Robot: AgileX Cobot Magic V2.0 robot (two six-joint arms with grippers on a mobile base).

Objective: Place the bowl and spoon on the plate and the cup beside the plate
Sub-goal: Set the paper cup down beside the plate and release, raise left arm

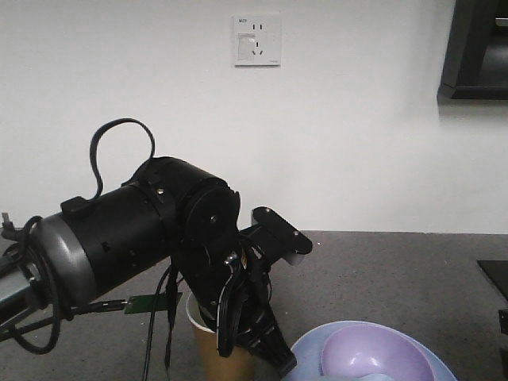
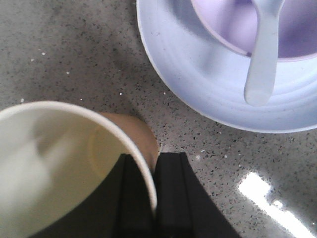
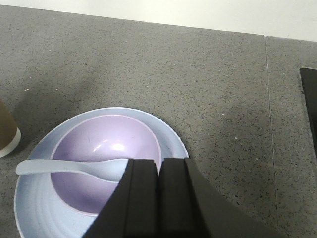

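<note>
Grey tabletop [image 3: 208,74] carrying the plate [image 3: 168,136]; bowl [image 3: 94,144] on it, spoon [image 3: 59,167] laid across the bowl. Cup [image 2: 54,163] just left of the plate, rim pinched by the left tool [image 2: 154,198]. Right tool [image 3: 159,198] pressed together, empty. Only lowering the cup and release seemingly left.

Left hand [image 2: 154,196] pinched closed; right hand [image 3: 159,198] closed.

A plain white wall [image 1: 357,143] carries a white socket plate [image 1: 256,40]; a speckled grey countertop [image 1: 381,278] meets it; a dark fixture [image 1: 475,51] hangs far right.
</note>
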